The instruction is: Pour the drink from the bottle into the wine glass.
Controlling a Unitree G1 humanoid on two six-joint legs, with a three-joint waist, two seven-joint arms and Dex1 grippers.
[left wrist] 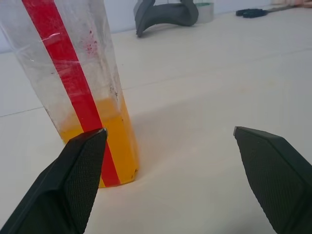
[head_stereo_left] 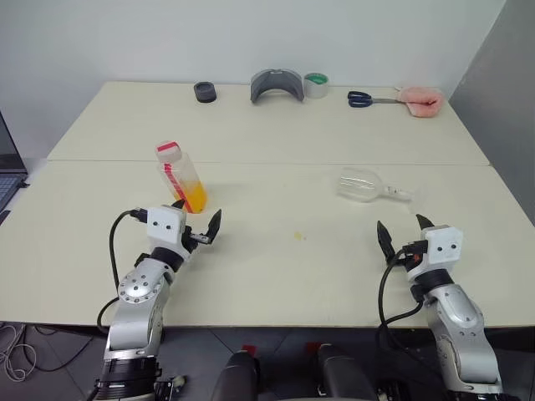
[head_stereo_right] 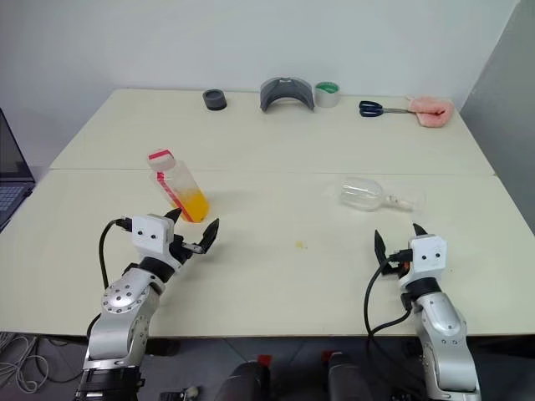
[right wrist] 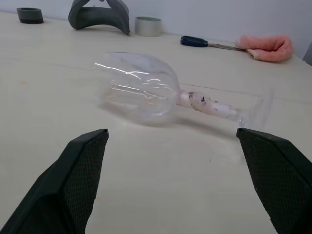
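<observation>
Bottle point(head_stereo_left: 182, 177) first: it stands on the counter point(head_stereo_left: 284, 184) just ahead of our left claw point(head_stereo_left: 196, 222), a little to that claw's left, capped in red and white. Our left claw is spread wide and empty. The drink point(left wrist: 117, 146) fills only the lowest part, so we judge it light and bottom-heavy. Its thin clear plastic walls will likely give under a hard squeeze, so we would take it across the squarish body low down, near the liquid line. The wine glass point(right wrist: 146, 92) lies on its side ahead of our right claw point(head_stereo_left: 400, 231), which is also wide and empty. We judge the glass slick and prone to roll, so the stem point(right wrist: 207, 105) beside the bowl looks the surest hold for standing it up.
</observation>
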